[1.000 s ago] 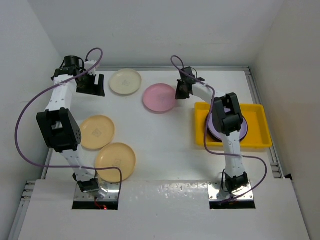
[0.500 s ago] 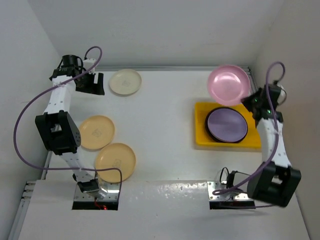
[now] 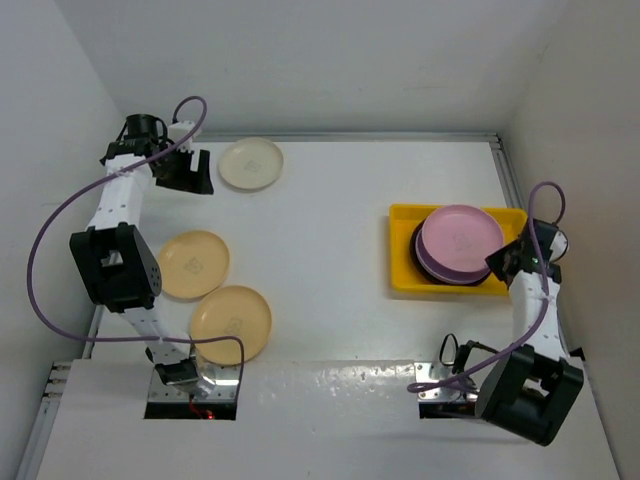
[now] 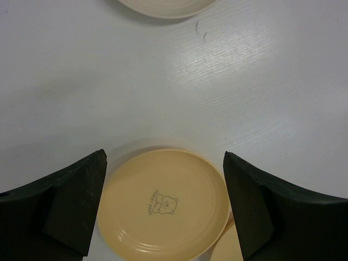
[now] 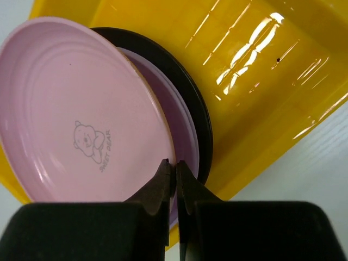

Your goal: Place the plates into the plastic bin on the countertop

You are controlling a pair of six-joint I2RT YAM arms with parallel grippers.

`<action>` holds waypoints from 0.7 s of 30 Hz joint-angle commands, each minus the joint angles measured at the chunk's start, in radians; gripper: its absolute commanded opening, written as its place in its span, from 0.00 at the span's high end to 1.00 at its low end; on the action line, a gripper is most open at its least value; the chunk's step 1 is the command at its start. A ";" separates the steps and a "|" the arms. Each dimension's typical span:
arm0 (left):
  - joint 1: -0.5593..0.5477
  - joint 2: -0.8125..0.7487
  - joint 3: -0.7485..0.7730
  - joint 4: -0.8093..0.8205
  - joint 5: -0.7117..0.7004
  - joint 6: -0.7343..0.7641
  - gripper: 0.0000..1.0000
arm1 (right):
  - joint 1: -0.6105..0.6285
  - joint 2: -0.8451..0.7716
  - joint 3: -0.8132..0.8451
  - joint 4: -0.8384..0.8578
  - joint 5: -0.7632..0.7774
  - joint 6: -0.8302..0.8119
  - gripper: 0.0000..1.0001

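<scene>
My right gripper is shut on the rim of the pink plate and holds it just over the stack in the yellow plastic bin. The stack shows a lavender plate on a dark-rimmed plate. My left gripper is open and empty at the far left. In its wrist view a tan-yellow plate lies below between its fingers. Two tan-yellow plates and a cream plate lie on the white countertop.
White walls close in the countertop at the back and both sides. Metal edge rails run along the right and left sides. Purple cables loop from both arms.
My right gripper has carried the pink plate from the middle of the countertop, up over the far right corner, and down onto the stack in the bin. The left arm has barely moved.
</scene>
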 commanded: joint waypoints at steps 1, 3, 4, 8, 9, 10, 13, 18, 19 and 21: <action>0.010 -0.064 -0.008 0.018 0.034 0.010 0.12 | -0.004 0.044 -0.006 0.079 -0.008 -0.024 0.98; 0.010 -0.075 -0.019 0.018 0.034 0.010 0.12 | 0.008 0.072 0.013 0.054 -0.027 -0.044 0.68; 0.010 -0.075 -0.019 0.018 0.034 0.010 0.12 | 0.012 0.089 0.022 0.036 -0.025 -0.059 0.53; 0.039 -0.095 -0.062 0.018 -0.014 0.019 0.12 | 0.064 0.101 0.095 -0.064 0.132 -0.104 0.20; 0.065 -0.095 -0.085 0.018 -0.078 0.019 0.10 | 0.089 0.077 0.115 -0.099 0.163 -0.122 0.17; 0.079 -0.095 -0.097 0.018 -0.121 0.019 0.10 | 0.100 0.063 0.128 -0.102 0.195 -0.135 0.17; 0.167 -0.086 -0.157 0.036 -0.256 0.028 0.09 | 0.217 -0.008 0.200 -0.083 0.327 -0.187 0.15; 0.305 -0.076 -0.188 0.036 -0.138 0.028 0.10 | 0.534 0.084 0.347 0.071 0.211 -0.259 0.25; 0.305 -0.066 -0.177 0.036 -0.114 0.028 0.10 | 0.570 0.195 0.456 0.074 0.203 -0.260 0.25; 0.268 -0.040 -0.136 0.059 -0.064 0.039 0.12 | 0.624 0.259 0.534 0.050 0.174 -0.227 0.27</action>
